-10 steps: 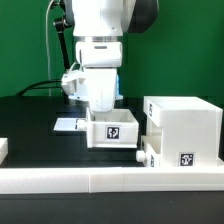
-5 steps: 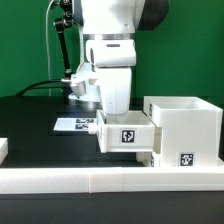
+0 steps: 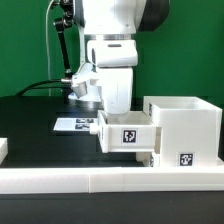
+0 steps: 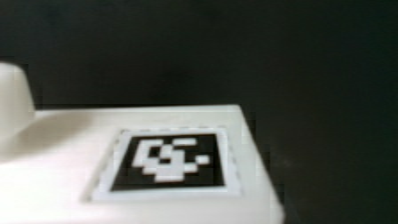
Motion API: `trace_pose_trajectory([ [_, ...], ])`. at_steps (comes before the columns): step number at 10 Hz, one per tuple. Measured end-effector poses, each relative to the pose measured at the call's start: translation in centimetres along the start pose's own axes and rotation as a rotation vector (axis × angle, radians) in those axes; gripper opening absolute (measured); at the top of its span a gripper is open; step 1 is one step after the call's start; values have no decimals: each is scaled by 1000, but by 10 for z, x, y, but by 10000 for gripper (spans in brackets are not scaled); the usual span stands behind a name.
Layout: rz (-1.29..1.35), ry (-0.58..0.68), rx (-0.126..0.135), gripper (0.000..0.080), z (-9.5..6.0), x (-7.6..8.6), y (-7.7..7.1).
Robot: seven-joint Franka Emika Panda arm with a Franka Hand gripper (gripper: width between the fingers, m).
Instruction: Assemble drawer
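Two views are given, and the exterior view is taken first. A white Franka arm (image 3: 112, 40) is seen coming down from the top of the picture, over a black table (image 3: 30, 125). Under its wrist a small white tray (image 3: 125, 131) with a black-and-white tag on its front face is held above the table level. The tray is just beside the large hollow case (image 3: 185, 130), on the exterior view's left of it, and its side seems to touch the case wall or to be very near it; which of the two cannot be told. The gripper (image 3: 118, 108) is hidden mostly behind the wrist housing and the tray, so the position of its fingers cannot be told from this view. A second small tray (image 3: 150, 157) is seen low at the left side of the case, partly hidden by the low white border rail (image 3: 100, 181). The case carries a tag on its front face, near the lower corner. The marker board (image 3: 75, 125) lies flat on the table behind the held tray.

In the wrist view, which is blurred, a white surface of the tray (image 4: 125, 140) with its square tag (image 4: 169, 160) fills the lower part, against a dark background. No fingers are shown clearly there.
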State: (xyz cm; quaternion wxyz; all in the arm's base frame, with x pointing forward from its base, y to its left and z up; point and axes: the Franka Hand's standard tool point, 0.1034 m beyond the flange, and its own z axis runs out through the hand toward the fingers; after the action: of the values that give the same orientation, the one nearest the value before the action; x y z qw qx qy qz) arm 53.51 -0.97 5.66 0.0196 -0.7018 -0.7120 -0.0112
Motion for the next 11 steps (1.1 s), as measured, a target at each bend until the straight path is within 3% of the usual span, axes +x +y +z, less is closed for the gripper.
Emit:
trace_pose_trajectory([
  [4,-7,5,-1,41,1,6,11],
  [8,4,6,-2,41,2,8,11],
  [11,-19,0,-25,41,1,11,14],
])
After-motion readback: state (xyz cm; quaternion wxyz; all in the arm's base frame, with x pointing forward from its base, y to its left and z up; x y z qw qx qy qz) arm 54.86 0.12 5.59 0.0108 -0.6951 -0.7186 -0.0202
